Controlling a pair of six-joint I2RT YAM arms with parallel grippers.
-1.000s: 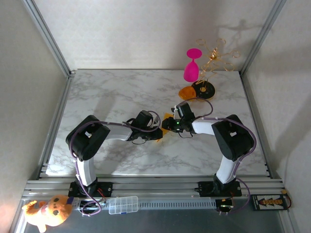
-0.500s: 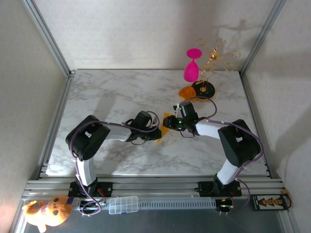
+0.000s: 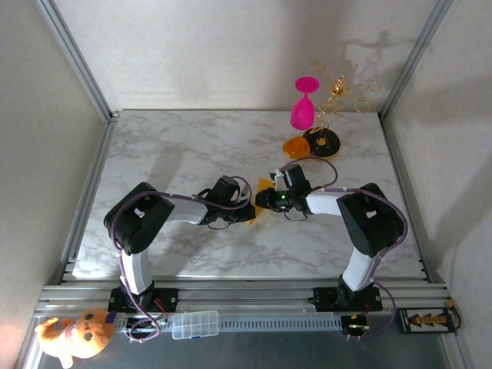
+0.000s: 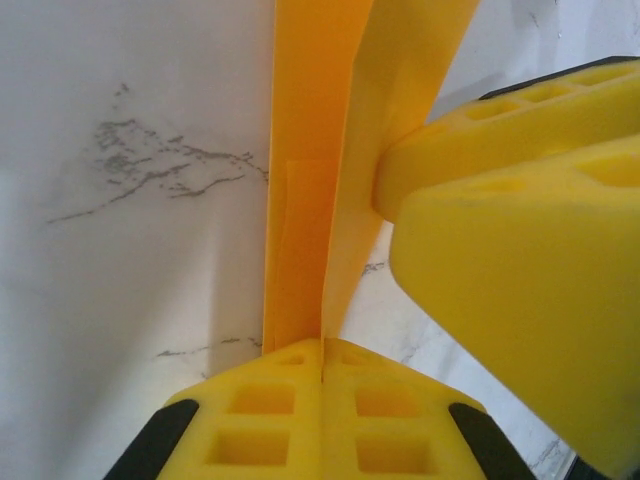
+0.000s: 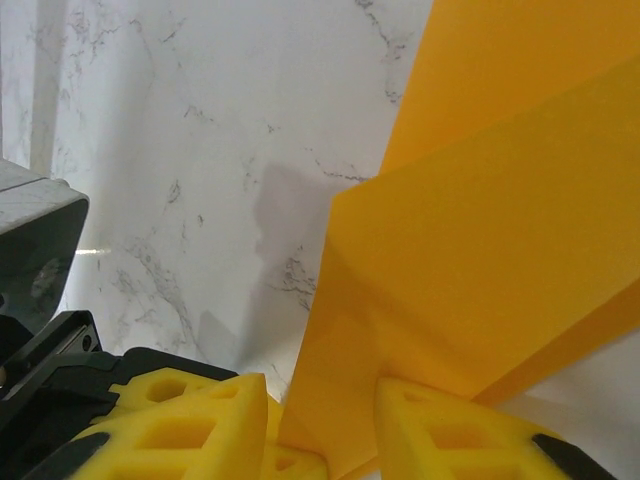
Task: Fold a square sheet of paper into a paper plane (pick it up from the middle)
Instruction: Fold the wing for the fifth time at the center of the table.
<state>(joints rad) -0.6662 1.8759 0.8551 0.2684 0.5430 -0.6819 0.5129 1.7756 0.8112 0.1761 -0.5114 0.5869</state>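
This is a robot laboratory cell: white panel walls (image 3: pixel 215 54) and aluminium frame posts (image 3: pixel 75 61) enclose a marble-patterned table (image 3: pixel 177 138). 2 robot arms (image 3: pixel 138 223) (image 3: pixel 369 219) are bolted to a metal rail (image 3: pixel 246 292) at its near edge, near a clear parts box (image 3: pixel 194 324).

Yellow-orange paper (image 4: pixel 310 150), grey-veined white marble table (image 3: pixel 192 146), bright pink glass (image 3: pixel 304 104)

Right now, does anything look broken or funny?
Nothing looks broken or spilled. The paper is creased and held up on its edge above the table, but that is just folding. The left tool is shut on the paper's end, and the sheet also runs between the pads of the right tool.
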